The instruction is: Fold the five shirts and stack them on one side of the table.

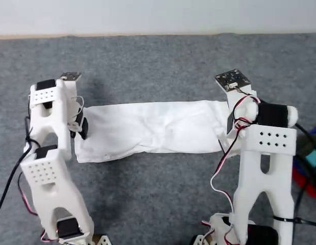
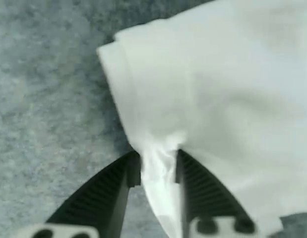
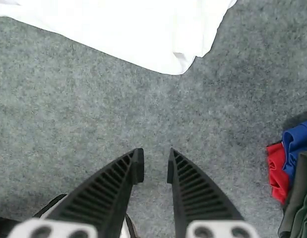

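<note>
high view: your white shirt [image 1: 158,130] lies folded into a long strip across the middle of the grey surface [image 1: 158,61]. left gripper [image 1: 82,127] sits at the strip's left end, touching its edge. right arm [image 1: 265,138] stands over the other end. a pile [image 1: 310,158] of coloured shirts sits at the surface's right edge, just beside the right arm and partly hidden by it.

left wrist view: you've got the left gripper pinching a bunched bit of the shirt's edge between both fingers. layered fold edges fan out past the pinch, with grey surface beside them.

right wrist view: right gripper [image 3: 154,158] is off the shirt, fingers a narrow gap apart, nothing between them, grey surface beneath. the shirt's corner lies ahead of the tips, apart from them. red, blue and dark green cloth of the pile shows off to one side.
</note>
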You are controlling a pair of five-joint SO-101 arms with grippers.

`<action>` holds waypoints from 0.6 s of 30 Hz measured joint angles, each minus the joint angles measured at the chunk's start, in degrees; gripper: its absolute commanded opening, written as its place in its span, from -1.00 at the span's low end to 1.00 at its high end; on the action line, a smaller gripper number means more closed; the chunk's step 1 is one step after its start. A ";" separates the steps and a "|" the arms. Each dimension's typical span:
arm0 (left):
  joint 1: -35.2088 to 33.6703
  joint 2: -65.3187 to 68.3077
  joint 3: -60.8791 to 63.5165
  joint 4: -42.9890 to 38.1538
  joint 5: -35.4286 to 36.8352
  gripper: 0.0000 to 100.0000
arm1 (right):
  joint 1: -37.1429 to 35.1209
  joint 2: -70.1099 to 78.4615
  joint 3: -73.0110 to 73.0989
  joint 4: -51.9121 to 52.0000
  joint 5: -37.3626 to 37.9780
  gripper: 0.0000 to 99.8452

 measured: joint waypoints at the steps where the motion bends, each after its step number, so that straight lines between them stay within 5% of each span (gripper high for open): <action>1: 0.09 0.97 -1.49 1.05 0.18 -0.99 | 0.00 0.00 0.00 0.00 0.00 -0.81; 11: 2.29 6.68 -11.69 8.35 0.18 -1.00 | 0.00 0.00 0.00 0.00 0.00 -0.81; 18: -3.96 6.77 -13.54 8.62 -2.11 -1.00 | 0.00 -0.09 0.00 0.00 0.00 -0.81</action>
